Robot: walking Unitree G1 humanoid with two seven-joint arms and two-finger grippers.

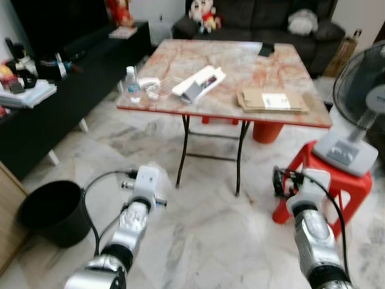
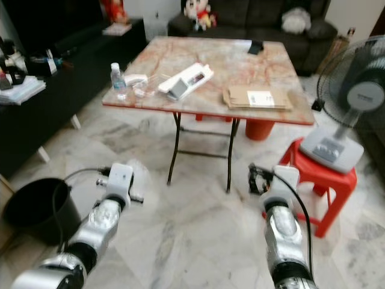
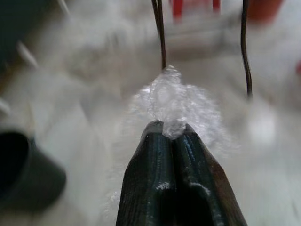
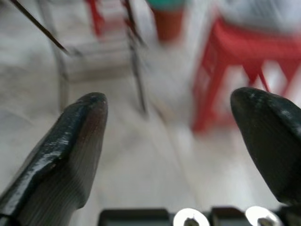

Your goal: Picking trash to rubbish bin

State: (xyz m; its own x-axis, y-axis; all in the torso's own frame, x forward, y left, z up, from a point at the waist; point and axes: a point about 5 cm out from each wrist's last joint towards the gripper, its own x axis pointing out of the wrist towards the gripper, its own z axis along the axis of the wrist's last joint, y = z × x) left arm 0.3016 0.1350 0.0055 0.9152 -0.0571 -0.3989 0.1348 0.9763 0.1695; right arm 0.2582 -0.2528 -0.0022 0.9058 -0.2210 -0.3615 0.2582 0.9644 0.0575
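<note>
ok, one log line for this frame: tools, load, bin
left tool: shut on clear plastic wrap | right tool: open, nothing held | black bin: on floor at robot's left, wrap not in it

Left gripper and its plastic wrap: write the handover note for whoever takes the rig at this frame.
Left gripper: shut on a crumpled clear plastic wrap, held above the floor.
Right gripper: open, holds nothing, near the red stool.
Black bin: on the floor to the robot's left, not yet reached.
Done: wrap picked up.
Left: carry it to the bin and drop it. A bottle and other items remain on the table.
</note>
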